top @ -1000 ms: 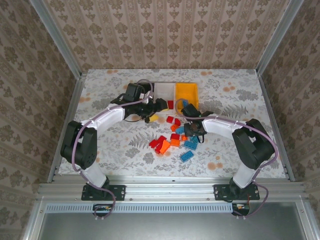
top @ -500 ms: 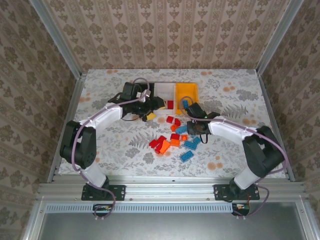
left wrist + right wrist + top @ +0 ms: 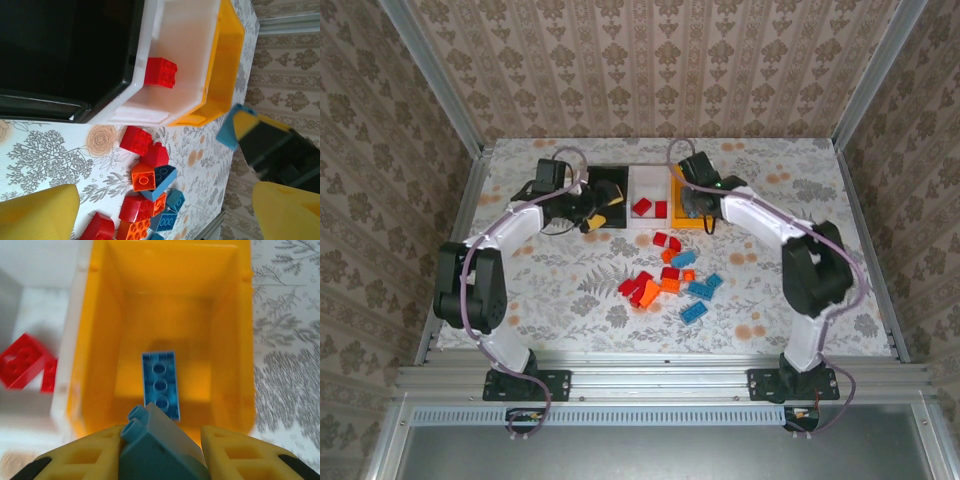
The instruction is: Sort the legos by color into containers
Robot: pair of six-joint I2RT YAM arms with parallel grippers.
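Floral counter [image 3: 550, 290]: left of the yellow bin [image 3: 100, 340], our left end effector [image 3: 598, 211] hangs spread, empty. Above that bin our right end effector [image 3: 160, 452] clamps a light blue brick [image 3: 152, 437]; we judge dropping is next, needing only a release.

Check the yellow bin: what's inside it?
One flat blue brick lies on the yellow bin floor. The right end effector and its held blue piece cover the near floor.
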